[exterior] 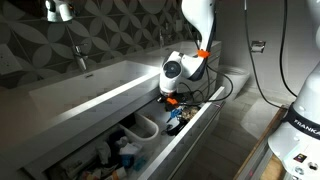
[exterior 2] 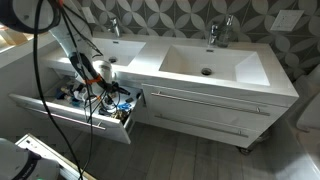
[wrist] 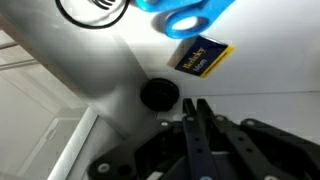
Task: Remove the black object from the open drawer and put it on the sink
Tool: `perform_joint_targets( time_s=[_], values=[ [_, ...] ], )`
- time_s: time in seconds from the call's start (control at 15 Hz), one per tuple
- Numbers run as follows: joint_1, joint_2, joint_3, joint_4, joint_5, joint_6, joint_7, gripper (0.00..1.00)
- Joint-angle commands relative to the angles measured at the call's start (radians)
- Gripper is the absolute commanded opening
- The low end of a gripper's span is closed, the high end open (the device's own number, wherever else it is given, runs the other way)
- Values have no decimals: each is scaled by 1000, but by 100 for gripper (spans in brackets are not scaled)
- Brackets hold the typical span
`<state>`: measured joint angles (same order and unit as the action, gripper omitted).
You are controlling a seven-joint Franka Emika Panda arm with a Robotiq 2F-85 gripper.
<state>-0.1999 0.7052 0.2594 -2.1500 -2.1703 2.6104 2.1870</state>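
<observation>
In the wrist view a small round black object (wrist: 158,95) lies on the white floor of the open drawer. My gripper (wrist: 195,104) is just to its right, fingers pressed together with nothing between them, not touching it. In both exterior views the gripper (exterior: 171,99) (exterior 2: 108,96) reaches down into the open drawer (exterior: 196,130) (exterior 2: 58,117); the black object is hidden there among the clutter. The long white sink (exterior: 92,86) (exterior 2: 150,68) runs above the drawer.
A blue object (wrist: 185,14) and a blue-and-yellow packet (wrist: 203,56) lie beyond the gripper. Blue and white clutter (exterior: 140,135) (exterior 2: 80,95) fills the drawer. Chrome taps (exterior 2: 217,32) stand on the sink. Cables hang from the arm (exterior 2: 70,45).
</observation>
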Motion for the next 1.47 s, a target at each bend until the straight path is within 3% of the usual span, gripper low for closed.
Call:
perform_joint_targets(
  time_s=[0.0,0.13,0.67,1.4],
  values=[
    [20,1,-20,9,-6,-14,11,41],
    [24,18,-26,27,-11,-30,11,54],
    [28,86,-39,96,-8,-60,6,41],
    [26,163,-64,168,-1,-89,-4,45]
  ],
)
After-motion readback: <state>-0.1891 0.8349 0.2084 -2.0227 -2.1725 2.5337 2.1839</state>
